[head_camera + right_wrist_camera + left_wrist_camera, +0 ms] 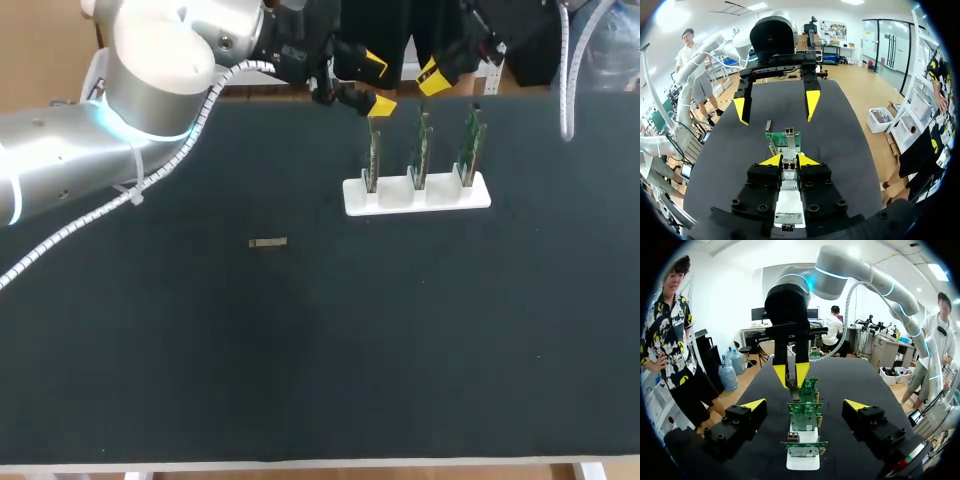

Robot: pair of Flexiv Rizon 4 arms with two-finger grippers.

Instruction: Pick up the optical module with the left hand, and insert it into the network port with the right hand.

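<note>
1. Pinching a small silver module (789, 176) from both sides, the right end effector (789, 160) has its yellow tips close together, with only that piece between them.
2. The front of the silver module is in the air, clear of the green boards.
3. The left end effector (804, 404) is spread wide and holds nothing. Its two tips stand well apart on either side of the row of boards ahead of it.
4. Three green boards stand upright in a white holder (390, 197) toward the far side of the surface (400, 350). Seen from the left wrist, the right end effector is in the air above the boards.
5. From the head view, both end effectors hang above the far side of the holder, near each other but not touching.
6. A second module (268, 242) lies flat on the surface by itself, well apart from the holder, to its left and nearer the robot.
7. The left arm (60, 170) comes in from the left with a white cable along it. The right arm (855, 270) arches up behind its end effector.
</note>
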